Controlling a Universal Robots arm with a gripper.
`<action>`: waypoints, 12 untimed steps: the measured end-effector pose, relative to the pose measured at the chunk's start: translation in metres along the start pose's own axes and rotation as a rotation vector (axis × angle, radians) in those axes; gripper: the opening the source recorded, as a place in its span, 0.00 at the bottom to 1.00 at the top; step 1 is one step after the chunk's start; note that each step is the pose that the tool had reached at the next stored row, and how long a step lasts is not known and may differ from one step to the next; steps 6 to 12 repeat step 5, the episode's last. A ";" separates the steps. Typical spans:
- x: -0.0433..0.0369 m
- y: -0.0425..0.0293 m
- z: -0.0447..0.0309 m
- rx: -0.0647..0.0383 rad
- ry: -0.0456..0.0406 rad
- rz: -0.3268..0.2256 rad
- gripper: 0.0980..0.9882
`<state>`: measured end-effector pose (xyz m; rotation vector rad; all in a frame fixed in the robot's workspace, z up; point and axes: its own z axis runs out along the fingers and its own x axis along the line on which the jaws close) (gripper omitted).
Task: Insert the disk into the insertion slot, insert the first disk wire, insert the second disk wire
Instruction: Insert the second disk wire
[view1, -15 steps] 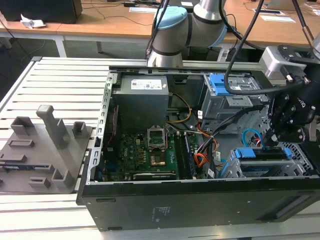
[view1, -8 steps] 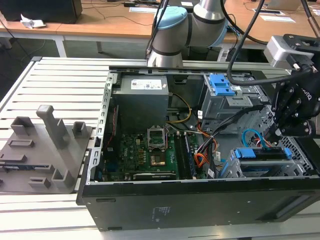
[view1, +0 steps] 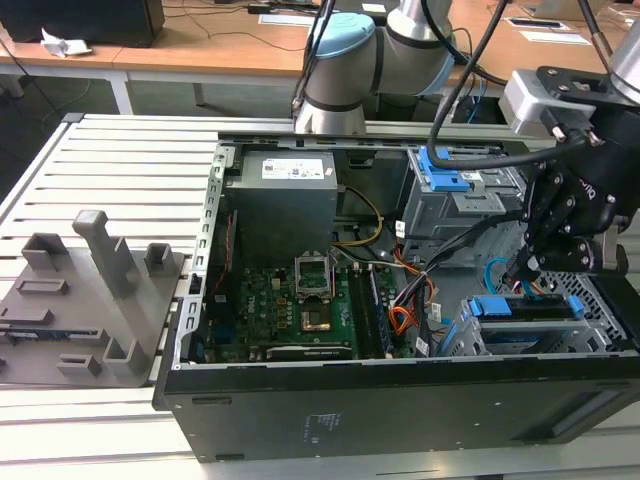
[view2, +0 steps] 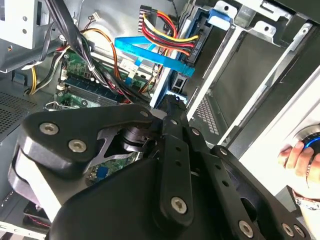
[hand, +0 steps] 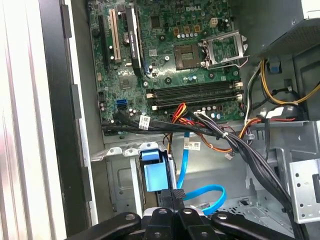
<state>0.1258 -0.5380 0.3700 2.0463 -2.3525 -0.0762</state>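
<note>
The disk (view1: 525, 308), in its bright blue carrier, lies in the insertion slot (view1: 598, 292), a grey perforated bay at the case's front on the exterior view's right. My gripper (view1: 527, 264) hangs just behind the disk's rear end. In the first wrist view the gripper (hand: 174, 197) is shut on the black plug of a blue wire (hand: 207, 191) that loops away from it. In the second wrist view the gripper (view2: 172, 104) points at the disk's end. There a red, yellow and black wire bundle (view2: 165, 29) ends in a black plug against the disk, and the blue wire (view2: 150, 54) runs alongside it.
The motherboard (hand: 170, 55) and loose black cables (hand: 235, 145) fill the case floor. A taller grey cage with a blue latch (view1: 440, 172) stands behind the bay. A person's hand (view2: 298, 159) rests at the case's outer side. Grey fixtures (view1: 95, 290) stand on the slatted table.
</note>
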 end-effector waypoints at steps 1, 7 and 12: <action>0.0000 0.0000 0.0000 0.000 0.0001 0.000 0.01; -0.0001 0.0000 0.0000 0.000 0.0001 0.000 0.01; -0.0001 0.0000 0.0000 0.000 0.0001 0.000 0.01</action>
